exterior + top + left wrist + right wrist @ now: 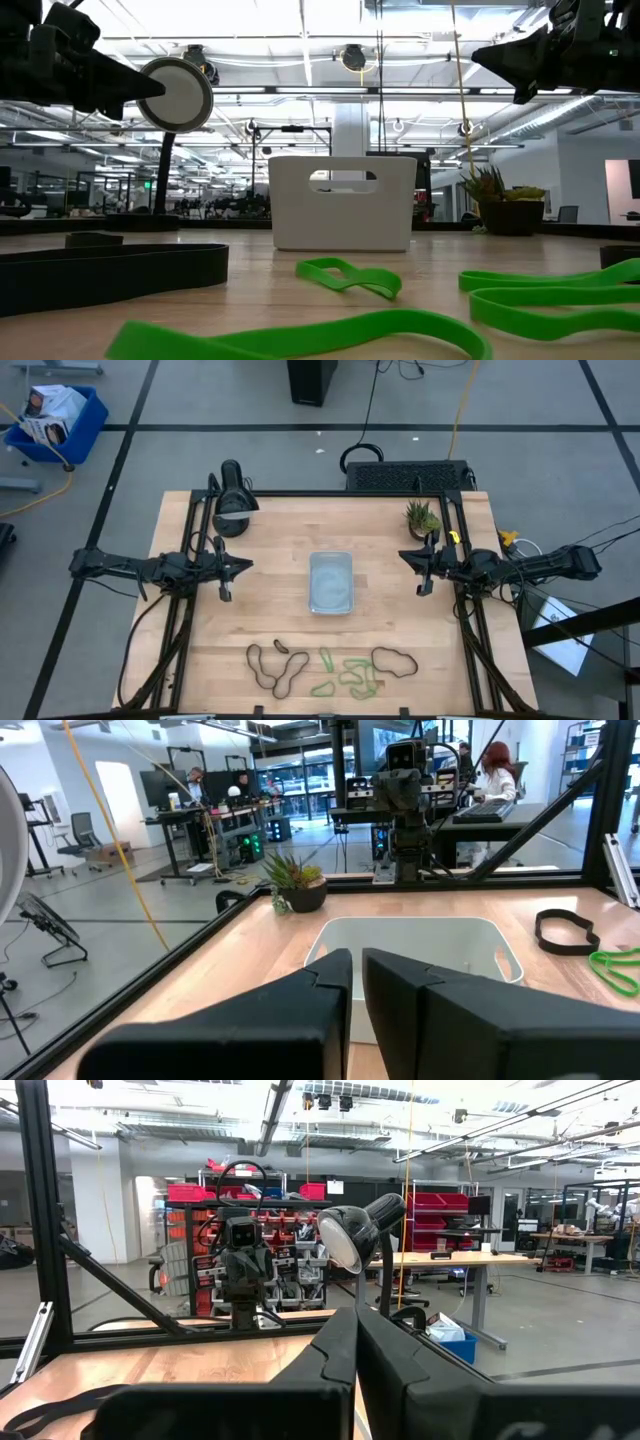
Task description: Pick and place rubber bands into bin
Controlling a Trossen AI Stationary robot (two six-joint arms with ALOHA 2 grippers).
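Note:
The bin (331,582), a small translucent tray, rests on its base at the table's middle; it also shows in the low view (341,203) and in the left wrist view (410,945). Several rubber bands lie flat near the table's front edge: dark loops (277,668) (395,662) and green ones (350,676) (348,277). My left gripper (247,565) hovers level to the left of the bin, its fingers (330,982) almost together with only a slit between them. My right gripper (403,556) hovers to the right of the bin, shut and holding nothing (357,1342).
A black desk lamp (232,500) stands at the far left of the table and a potted plant (421,518) at the far right. Black frame rails run along both table sides. A blue crate (55,420) sits on the floor. People work at desks in the room beyond.

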